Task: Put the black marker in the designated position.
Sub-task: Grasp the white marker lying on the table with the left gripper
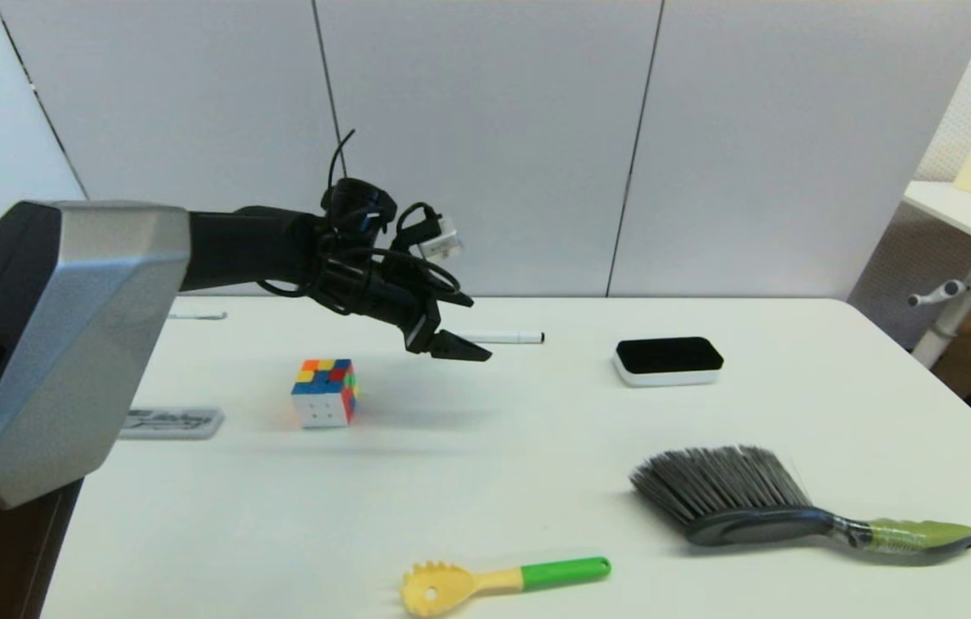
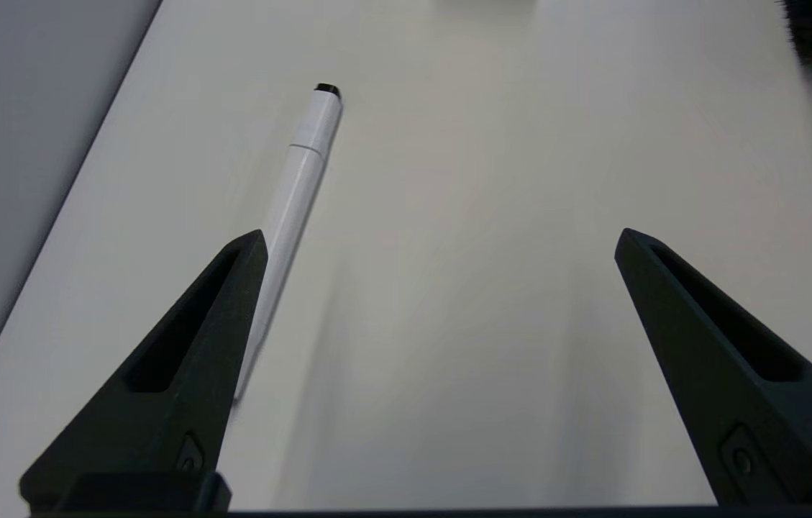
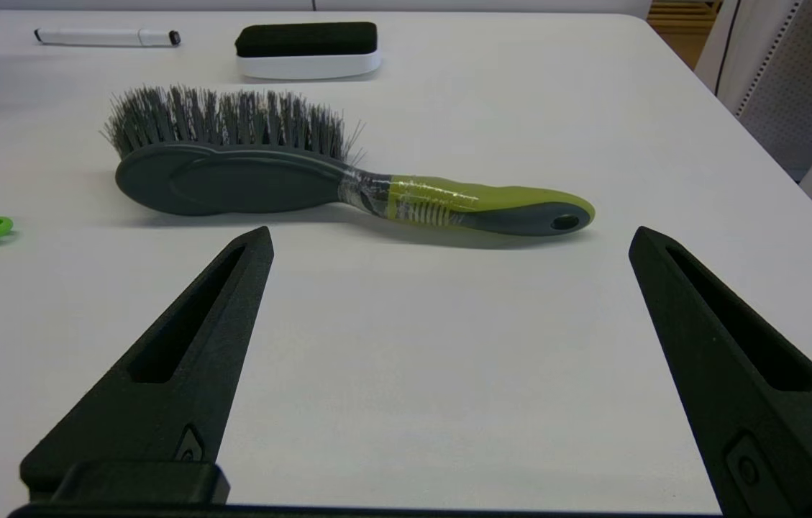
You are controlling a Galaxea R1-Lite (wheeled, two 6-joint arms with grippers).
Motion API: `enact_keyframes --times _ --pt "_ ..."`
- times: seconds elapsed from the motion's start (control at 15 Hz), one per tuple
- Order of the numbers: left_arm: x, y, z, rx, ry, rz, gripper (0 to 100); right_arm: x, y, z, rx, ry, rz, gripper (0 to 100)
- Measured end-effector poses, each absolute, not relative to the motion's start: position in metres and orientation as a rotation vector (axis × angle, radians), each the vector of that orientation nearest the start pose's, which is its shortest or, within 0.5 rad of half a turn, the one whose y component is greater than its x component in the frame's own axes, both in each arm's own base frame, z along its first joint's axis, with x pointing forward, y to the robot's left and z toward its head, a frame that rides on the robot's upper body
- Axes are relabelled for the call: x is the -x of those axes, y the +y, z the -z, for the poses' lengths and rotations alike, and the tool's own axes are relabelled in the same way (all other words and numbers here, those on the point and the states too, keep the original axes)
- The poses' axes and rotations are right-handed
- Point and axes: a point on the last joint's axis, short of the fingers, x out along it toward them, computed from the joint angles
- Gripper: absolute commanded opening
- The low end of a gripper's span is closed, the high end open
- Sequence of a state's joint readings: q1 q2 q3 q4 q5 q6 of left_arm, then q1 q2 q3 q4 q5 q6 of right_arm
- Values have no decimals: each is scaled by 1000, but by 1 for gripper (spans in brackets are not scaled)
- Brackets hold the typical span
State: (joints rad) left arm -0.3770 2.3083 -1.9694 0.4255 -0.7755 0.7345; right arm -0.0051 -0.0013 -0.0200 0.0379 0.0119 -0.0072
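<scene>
Left gripper (image 1: 451, 342) raised above the white table (image 1: 485, 481), reaching toward the far edge, fingers spread wide with nothing between them. Black marker (image 1: 504, 338) flat on the tabletop just past the fingertips, on their far-right side, not touched. Seen from the left wrist, marker (image 2: 295, 194) running lengthwise beside one finger (image 2: 183, 374), partly hidden behind it, black end plug at the far tip; other finger (image 2: 729, 367) well apart across bare table. No legible print on the barrel.

To the right of the left gripper, beyond the marker: white eraser block with a black top (image 1: 668, 360). Below and to the left of it: colour cube (image 1: 326, 392), red, blue, yellow, orange and white squares showing. Farther left, near the arm's grey housing: flat label plate (image 1: 171, 421) with dark lettering, too blurred to read. At the far left edge behind the arm: faint thin whitish pen (image 1: 197, 315).

Right gripper (image 3: 449, 237) low over the near right part of the table, out of the head view, released and empty. Just ahead of its fingers: grey-bristled brush with a green handle (image 3: 348, 183), plastic wrap round the neck. Off to one side: green handle of the yellow pasta spoon (image 1: 507, 579).
</scene>
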Motion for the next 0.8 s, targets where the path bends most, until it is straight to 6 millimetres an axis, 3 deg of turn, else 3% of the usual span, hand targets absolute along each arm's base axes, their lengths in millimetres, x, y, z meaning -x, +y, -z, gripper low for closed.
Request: enact_keyframes --times 0.27,0.8 --pt "-439 -190 -151 -469 293 1304 100 24 0 -77 7 17 -7 100" --pt "-453 -195 -137 -499 200 1284 100 24 0 -77 7 17 -7 100"
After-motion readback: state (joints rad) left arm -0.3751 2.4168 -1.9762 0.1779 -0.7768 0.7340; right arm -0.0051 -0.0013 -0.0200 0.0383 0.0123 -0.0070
